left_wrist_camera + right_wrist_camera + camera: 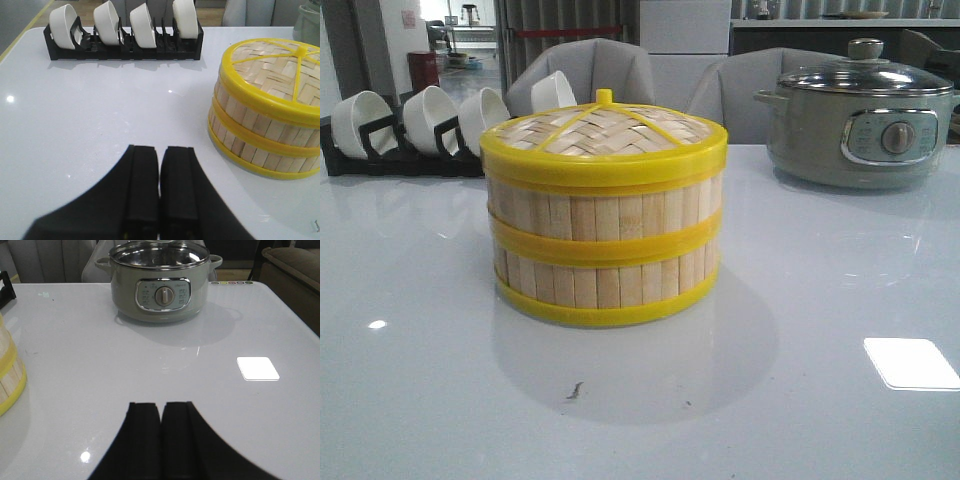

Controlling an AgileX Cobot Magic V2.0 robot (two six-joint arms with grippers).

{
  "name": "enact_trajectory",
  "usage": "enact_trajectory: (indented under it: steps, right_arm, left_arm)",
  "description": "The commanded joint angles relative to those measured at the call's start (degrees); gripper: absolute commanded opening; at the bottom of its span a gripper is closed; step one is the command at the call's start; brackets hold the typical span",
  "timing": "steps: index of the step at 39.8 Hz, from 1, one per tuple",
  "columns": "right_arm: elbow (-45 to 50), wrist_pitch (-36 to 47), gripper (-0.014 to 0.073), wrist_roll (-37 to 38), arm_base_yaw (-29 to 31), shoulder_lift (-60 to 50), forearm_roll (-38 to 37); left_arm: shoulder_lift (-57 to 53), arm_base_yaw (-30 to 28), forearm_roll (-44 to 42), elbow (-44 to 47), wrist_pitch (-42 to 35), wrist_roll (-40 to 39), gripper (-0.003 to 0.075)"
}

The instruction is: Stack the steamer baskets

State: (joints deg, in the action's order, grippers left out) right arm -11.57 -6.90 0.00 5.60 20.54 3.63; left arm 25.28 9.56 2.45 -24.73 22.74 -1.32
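Note:
Two steamer baskets [605, 245] of pale bamboo slats with yellow rims stand stacked at the table's middle, a woven lid with a yellow rim [605, 135] on top. The stack also shows in the left wrist view [267, 110], and its edge shows in the right wrist view [9, 375]. My left gripper [160, 150] is shut and empty, above the table to the left of the stack. My right gripper [161, 407] is shut and empty, above the table to the right of the stack. Neither gripper shows in the front view.
A black rack with several white bowls [420, 125] stands at the back left, also in the left wrist view [122, 32]. A grey electric pot with a glass lid [860, 120] stands at the back right, also in the right wrist view [159, 285]. Grey chairs stand behind the table.

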Motion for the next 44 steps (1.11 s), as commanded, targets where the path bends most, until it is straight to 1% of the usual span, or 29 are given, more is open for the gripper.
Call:
enact_trajectory:
  steps: [1,31,35,44]
  right_arm:
    - [-1.7,4.51,0.0039,-0.72,0.39,0.17,0.03]
    - [-1.7,4.51,0.0039,-0.72,0.39,0.17,0.03]
    - [-1.7,4.51,0.0039,-0.72,0.39,0.17,0.03]
    - [-1.7,4.51,0.0039,-0.72,0.39,0.17,0.03]
  left_arm:
    - [0.18,0.47,0.52,-1.65,-5.29,0.15,0.0087]
    - [0.18,0.47,0.52,-1.65,-5.29,0.15,0.0087]
    - [0.18,0.47,-4.33,-1.65,-5.7,0.15,0.0087]
    - [0.18,0.47,-4.82,-1.61,-6.24,0.15,0.0087]
